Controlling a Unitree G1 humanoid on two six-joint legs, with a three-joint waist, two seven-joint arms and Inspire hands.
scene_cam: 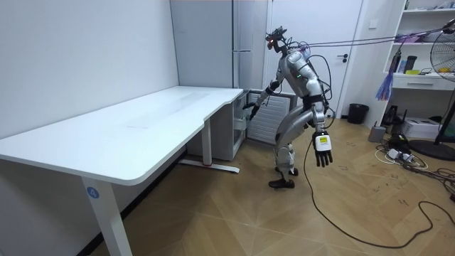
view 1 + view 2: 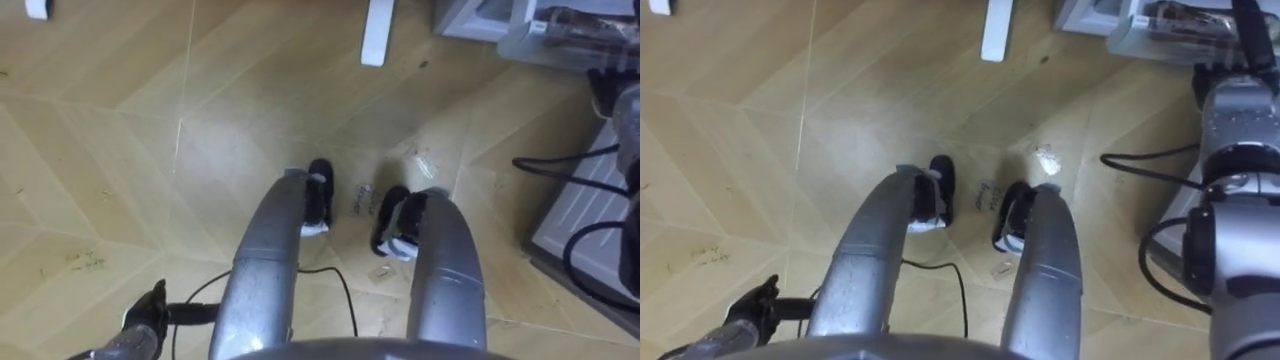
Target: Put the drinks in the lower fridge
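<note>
Beside the fridge [image 1: 249, 43], the left robot hand [image 1: 323, 151] hangs spread, empty — right robot hand [image 1: 248, 108] near it, grip not discernible.

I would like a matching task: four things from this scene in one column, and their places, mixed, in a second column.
1 left hand
2 right hand
3 desk
4 bin

a on the floor near the door
b hanging low beside the robot
c at the lower fridge
d along the wall

Pairs: 1b, 2c, 3d, 4a

The room holds 1 desk [image 1: 142, 128], 1 fridge [image 1: 213, 43], 1 bin [image 1: 357, 114] and 1 fan [image 1: 446, 53].
</note>
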